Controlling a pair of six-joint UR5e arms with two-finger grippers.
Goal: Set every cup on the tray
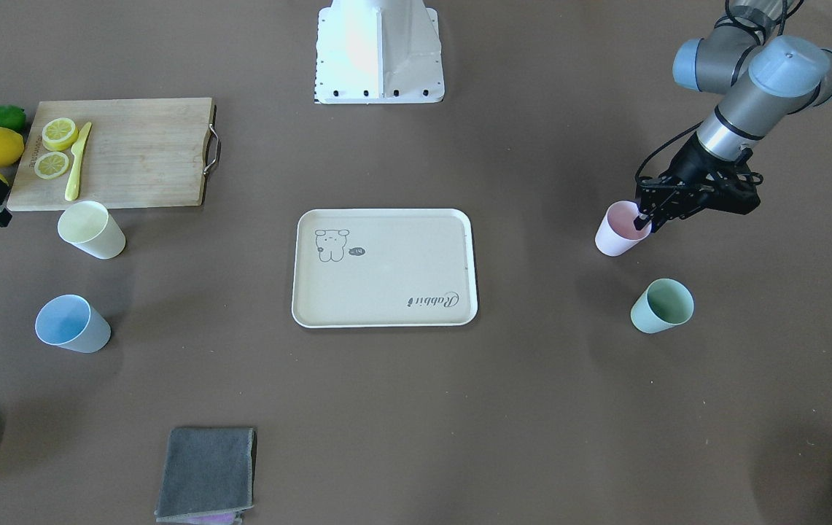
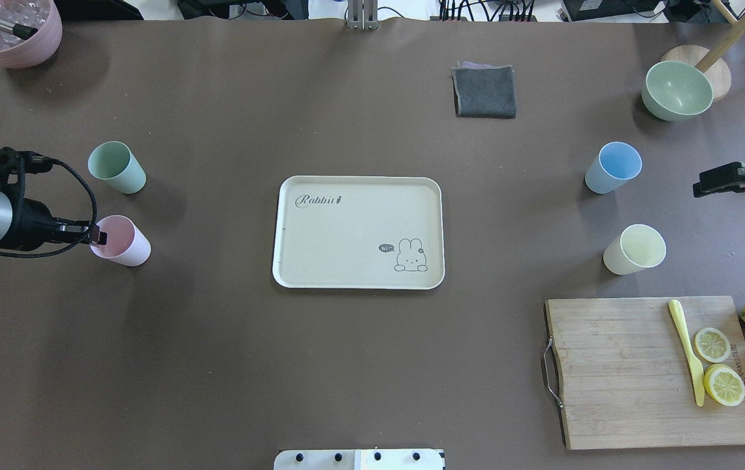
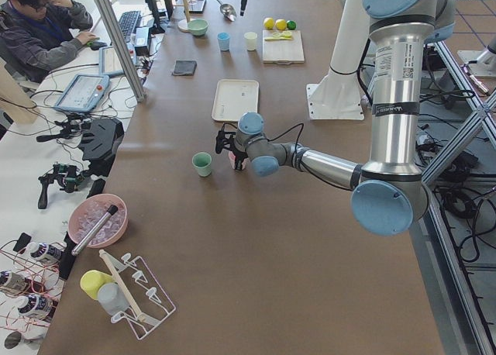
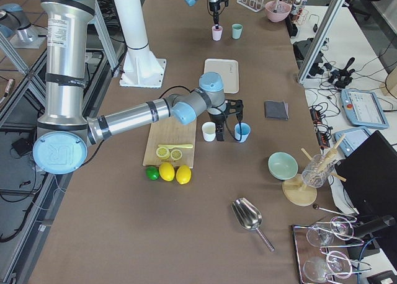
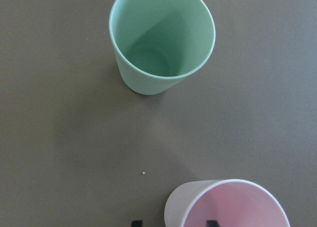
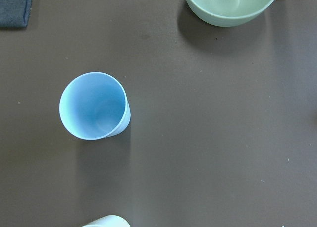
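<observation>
The cream rabbit tray (image 2: 346,261) lies at the table's middle with nothing on it. The pink cup (image 2: 127,243) and the green cup (image 2: 117,168) stand upright on my left side. My left gripper (image 2: 95,236) is closing on the pink cup (image 5: 237,207), one finger inside the rim and one outside. The green cup (image 5: 161,43) stands just beyond it. The blue cup (image 2: 614,168) and the yellow cup (image 2: 634,249) stand on my right side. My right gripper (image 2: 702,188) is open and empty, hovering near the blue cup (image 6: 94,106).
A wooden cutting board (image 2: 620,372) with lemon slices and a yellow knife sits near right, whole lemons beside it. A grey cloth (image 2: 484,91) lies far centre. A green bowl (image 2: 677,89) is far right and a pink pot (image 2: 10,29) far left.
</observation>
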